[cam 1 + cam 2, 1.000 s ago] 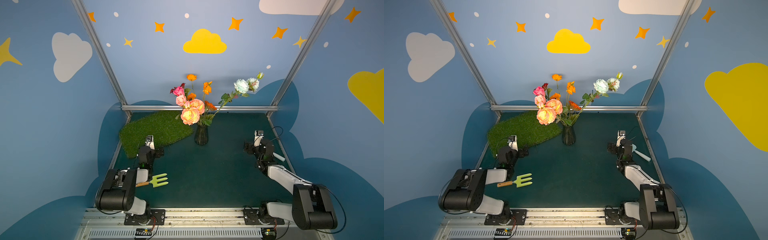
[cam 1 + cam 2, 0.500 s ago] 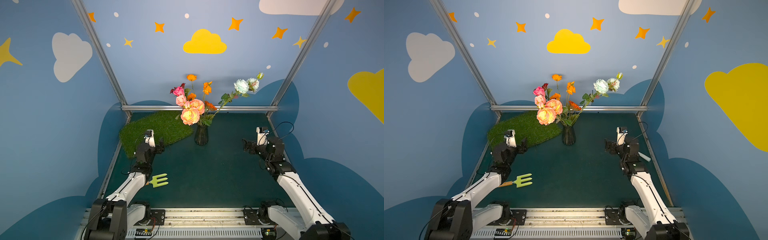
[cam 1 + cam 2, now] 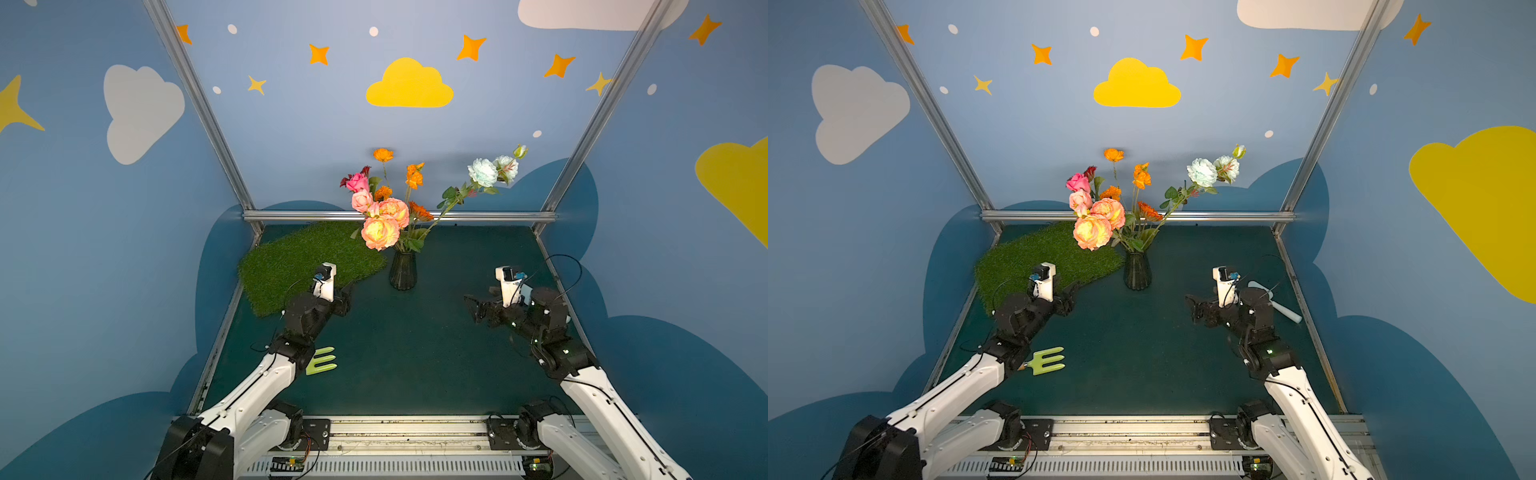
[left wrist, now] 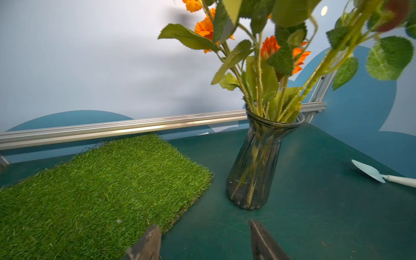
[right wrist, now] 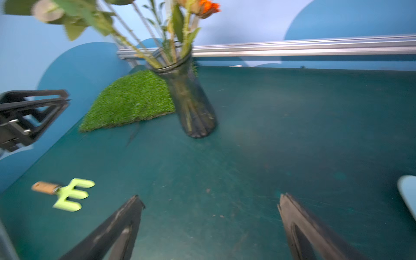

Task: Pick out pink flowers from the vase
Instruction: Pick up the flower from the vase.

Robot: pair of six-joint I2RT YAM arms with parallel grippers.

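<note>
**Both grippers short of the vase, all stems in place**

Nearest you, the lime-green plastic hand fork with a cork handle [image 3: 1045,360] lies just behind the left gripper [image 3: 347,296], partly covered by that arm. The left gripper's jaws stand apart, holding nothing, as do the widely spread jaws of the right gripper [image 3: 476,308]. Ahead of and between both stands the small dark ribbed glass vase [image 3: 402,271], beside the green artificial turf mat [image 3: 299,266]. The pink flowers [image 3: 380,222] lean from it toward the left gripper, probably favouring that arm. The wrist views cut off the pink heads; their stems among the others cannot be told apart.
</note>
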